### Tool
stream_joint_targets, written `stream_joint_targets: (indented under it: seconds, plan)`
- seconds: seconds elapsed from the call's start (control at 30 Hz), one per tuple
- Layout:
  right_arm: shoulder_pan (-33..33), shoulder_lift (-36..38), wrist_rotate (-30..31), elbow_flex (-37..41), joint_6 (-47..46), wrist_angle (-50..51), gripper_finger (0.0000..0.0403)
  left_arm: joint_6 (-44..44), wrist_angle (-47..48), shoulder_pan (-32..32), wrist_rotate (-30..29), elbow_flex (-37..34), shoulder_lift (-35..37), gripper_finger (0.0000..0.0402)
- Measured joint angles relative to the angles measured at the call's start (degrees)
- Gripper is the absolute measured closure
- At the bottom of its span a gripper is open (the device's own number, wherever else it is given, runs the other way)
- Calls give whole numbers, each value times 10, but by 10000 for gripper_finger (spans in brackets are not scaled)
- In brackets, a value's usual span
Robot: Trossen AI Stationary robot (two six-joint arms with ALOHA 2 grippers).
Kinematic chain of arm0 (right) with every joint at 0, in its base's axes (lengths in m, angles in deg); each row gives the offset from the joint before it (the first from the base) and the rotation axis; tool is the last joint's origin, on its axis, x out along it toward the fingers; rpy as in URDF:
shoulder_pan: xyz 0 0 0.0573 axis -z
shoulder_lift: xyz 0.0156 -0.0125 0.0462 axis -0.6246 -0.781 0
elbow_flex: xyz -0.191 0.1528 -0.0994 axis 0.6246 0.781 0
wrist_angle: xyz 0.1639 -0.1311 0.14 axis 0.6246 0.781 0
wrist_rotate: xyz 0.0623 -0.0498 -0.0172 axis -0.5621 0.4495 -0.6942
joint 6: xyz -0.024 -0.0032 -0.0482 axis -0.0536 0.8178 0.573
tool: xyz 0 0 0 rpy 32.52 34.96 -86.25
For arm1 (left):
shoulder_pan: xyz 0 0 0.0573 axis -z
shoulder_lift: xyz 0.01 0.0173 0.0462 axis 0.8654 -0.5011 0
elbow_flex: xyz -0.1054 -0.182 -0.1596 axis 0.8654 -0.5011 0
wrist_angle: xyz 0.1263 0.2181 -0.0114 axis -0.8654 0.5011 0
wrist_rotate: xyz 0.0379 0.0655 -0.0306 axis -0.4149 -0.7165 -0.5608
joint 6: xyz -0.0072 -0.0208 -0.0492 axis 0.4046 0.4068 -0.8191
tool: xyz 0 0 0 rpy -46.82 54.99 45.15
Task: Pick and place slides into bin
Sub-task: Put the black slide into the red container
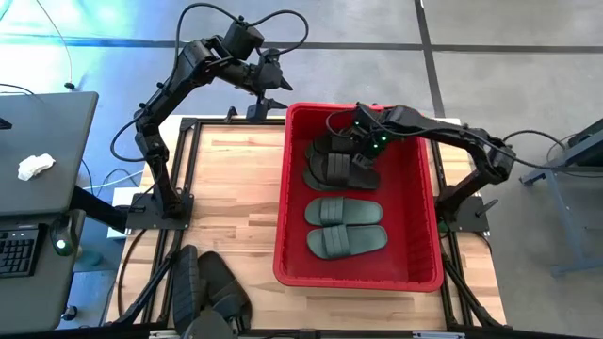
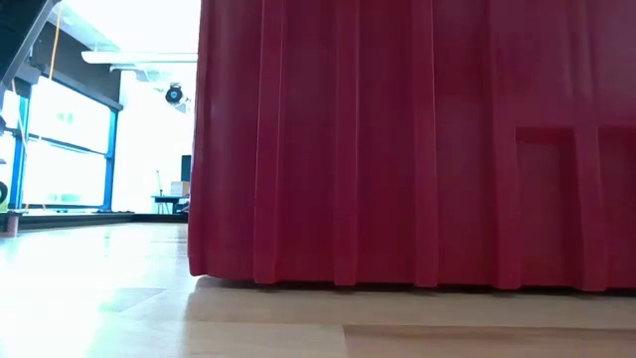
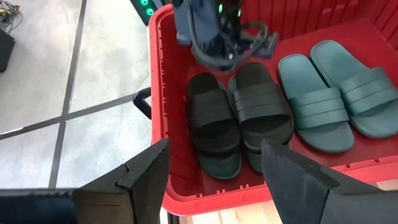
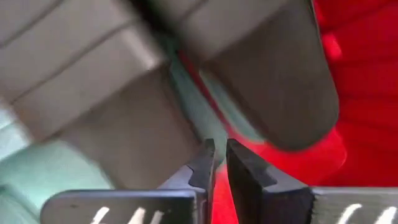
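The right gripper hangs low inside the bin, at its far end, over the black slides that lie there. In the right wrist view its fingers stand almost together, with only a thin slit between the tips and nothing caught in it; they point down at the gap between two black slides, with the red floor of the bin showing beyond. In the left wrist view the black slides rest side by side on top of darker green ones, whose heels stick out below them toward the bin's left wall. Beside this stack, nearer the middle of the bin, two green slides lie flat next to each other, straps up, apart from the black pair. The left gripper is held up in the air beyond the far edge of the table, just outside the bin's far left corner; its fingers are spread well apart and hold nothing. The bin takes up the right half of the wooden table.
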Motion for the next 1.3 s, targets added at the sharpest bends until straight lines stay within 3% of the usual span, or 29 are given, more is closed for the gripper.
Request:
stream_joint_targets:
  seconds: [0.07,0.2,0.4,0.67,0.87,1.03,1.3]
  plan:
    - [0,21,-31,0,2,26,371,0,-1,0,0,0,0,167]
    - [-12,55,-154,0,32,81,375,5,-1,0,0,0,0,167]
    - [-95,50,-118,0,87,88,400,6,-4,0,-1,0,0,167]
    - [-162,42,-105,26,46,27,402,8,-4,0,-1,0,0,167]
    - [-197,55,-88,138,-15,-60,403,16,-4,0,-1,0,0,167]
    - [-222,63,-35,150,-33,-76,403,17,-4,0,-1,0,0,167]
    - [-215,55,-17,173,-33,-89,403,16,-5,0,-3,0,0,167]
